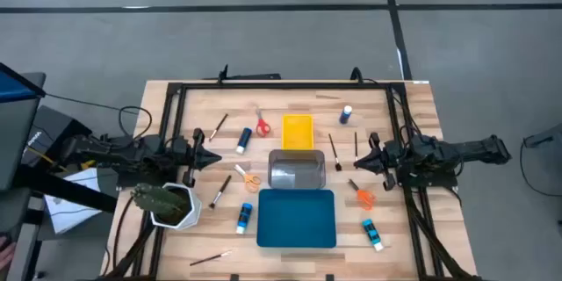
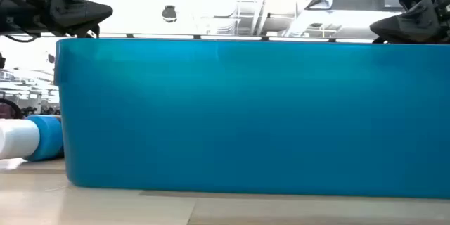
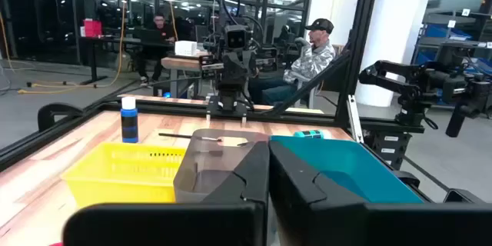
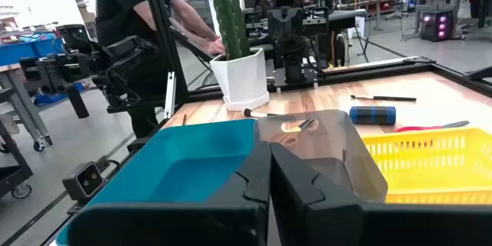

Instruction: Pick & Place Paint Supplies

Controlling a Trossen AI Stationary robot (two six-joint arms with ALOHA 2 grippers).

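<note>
Near edge of the wooden tabletop (image 1: 413,114), high view: a thin paintbrush (image 1: 211,256) lies bottom-left, alone. Just beyond, the blue tray (image 1: 296,218) sits at centre front; a blue bottle (image 1: 244,218) lies on its side touching-close at the tray's left, another blue bottle (image 1: 372,234) lies off its right corner. In the low view the blue tray wall fills the frame, with a white-capped bottle lying beside its left end. Cactus in white pot (image 1: 167,205) stands front-left.

Middle row: clear tray (image 1: 296,171) just behind the blue tray, then yellow tray (image 1: 297,132) behind that, all three in line. Orange-handled scissors (image 1: 363,196) lie right of the blue tray's far corner; another pair, orange scissors (image 1: 248,178), lies left of the clear tray, with a dark brush (image 1: 219,190) near them. Two dark brushes (image 1: 335,152) lie right of the clear and yellow trays.

Left gripper (image 1: 213,160) hovers at mid-left, fingers pressed together, holding nothing, pointing toward centre. Right gripper (image 1: 360,163) mirrors it at mid-right, fingers pressed together, empty.

Further back: a blue bottle (image 1: 243,140) and red scissors (image 1: 262,126) left of the yellow tray, a brush (image 1: 217,127) further left. An upright blue bottle (image 1: 346,115) stands at the far right, well apart from the trays.

Past the tabletop, wrist views show people in the room.
</note>
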